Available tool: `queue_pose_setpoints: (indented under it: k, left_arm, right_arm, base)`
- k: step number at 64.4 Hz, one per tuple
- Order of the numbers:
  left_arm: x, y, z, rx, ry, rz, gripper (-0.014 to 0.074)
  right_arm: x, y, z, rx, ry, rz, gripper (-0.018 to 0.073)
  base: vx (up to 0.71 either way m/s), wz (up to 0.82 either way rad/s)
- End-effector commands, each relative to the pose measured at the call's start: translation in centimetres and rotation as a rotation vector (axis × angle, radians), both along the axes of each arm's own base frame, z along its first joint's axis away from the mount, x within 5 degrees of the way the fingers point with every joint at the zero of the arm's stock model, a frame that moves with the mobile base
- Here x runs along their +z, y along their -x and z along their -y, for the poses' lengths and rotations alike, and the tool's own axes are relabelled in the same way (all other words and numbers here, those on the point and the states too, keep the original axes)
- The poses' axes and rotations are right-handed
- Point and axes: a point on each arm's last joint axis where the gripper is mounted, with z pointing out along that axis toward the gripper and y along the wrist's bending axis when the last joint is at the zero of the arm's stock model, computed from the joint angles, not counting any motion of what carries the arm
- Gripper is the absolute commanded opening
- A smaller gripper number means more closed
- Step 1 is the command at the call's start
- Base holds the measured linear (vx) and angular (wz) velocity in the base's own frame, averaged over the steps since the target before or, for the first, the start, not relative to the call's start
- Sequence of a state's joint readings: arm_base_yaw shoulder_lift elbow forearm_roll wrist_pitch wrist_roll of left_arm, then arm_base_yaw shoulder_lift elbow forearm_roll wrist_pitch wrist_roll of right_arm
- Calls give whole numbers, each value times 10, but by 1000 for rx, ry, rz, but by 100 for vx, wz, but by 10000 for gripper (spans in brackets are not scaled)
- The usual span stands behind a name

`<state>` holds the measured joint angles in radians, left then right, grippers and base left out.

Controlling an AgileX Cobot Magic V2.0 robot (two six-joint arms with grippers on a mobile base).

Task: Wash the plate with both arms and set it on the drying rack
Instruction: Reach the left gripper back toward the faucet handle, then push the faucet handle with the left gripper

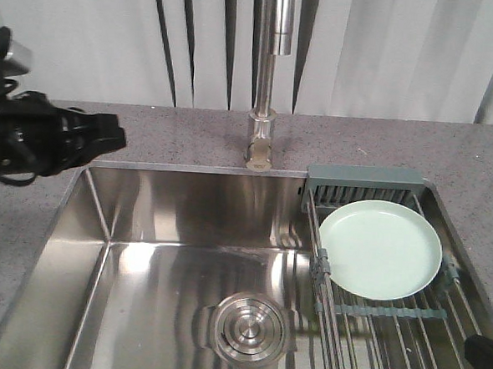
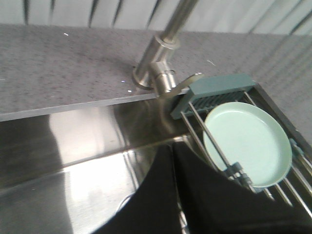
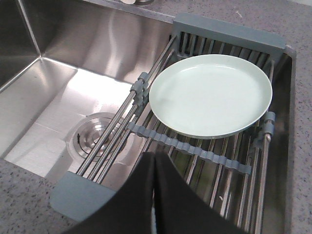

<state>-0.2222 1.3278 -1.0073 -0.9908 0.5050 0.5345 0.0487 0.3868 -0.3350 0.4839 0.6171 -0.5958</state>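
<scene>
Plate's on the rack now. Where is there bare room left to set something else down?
On the drying rack, bare rods lie between the plate and the near end bar. The basin floor around the drain is bare, as is the countertop either side of the faucet. It is crowded at the rack's far end, where the plate sits against the caddy.

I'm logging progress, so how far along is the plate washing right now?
The plate lies flat on the drying rack, so placing looks done. Neither the left gripper nor the right gripper holds anything; both look shut. Whether it was washed can't be told.
</scene>
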Motion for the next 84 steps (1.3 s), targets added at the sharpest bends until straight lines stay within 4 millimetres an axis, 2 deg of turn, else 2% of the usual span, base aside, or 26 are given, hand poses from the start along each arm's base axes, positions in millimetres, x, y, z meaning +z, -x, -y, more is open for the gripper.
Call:
queue_pose_setpoints:
  k: [1, 12, 23, 45, 65, 84]
  left_arm:
    - [10, -20, 20, -72, 91, 24, -6]
    - [-12, -54, 50, -199, 254, -61, -6]
    - [-34, -80, 76, -316, 388, -145, -6]
    - [-61, -129, 114, -385, 478, -216, -6]
    - [-85, -162, 128, -359, 540, -251, -6]
    - [-80, -175, 130, -340, 540, -208, -6]
  right_arm:
    - [14, -4, 1, -27, -25, 78, -8]
    - [14, -4, 1, -27, -25, 78, -8]
    - [14, -4, 1, -27, -25, 78, -8]
    - [14, -4, 1, -27, -25, 78, -8]
    - [14, -4, 1, -27, -25, 78, -8]
    - [14, -4, 1, -27, -24, 78, -8]
  base:
    - [0, 0]
    - [0, 0]
    - [0, 0]
    - [0, 0]
    - [0, 0]
    - [0, 0]
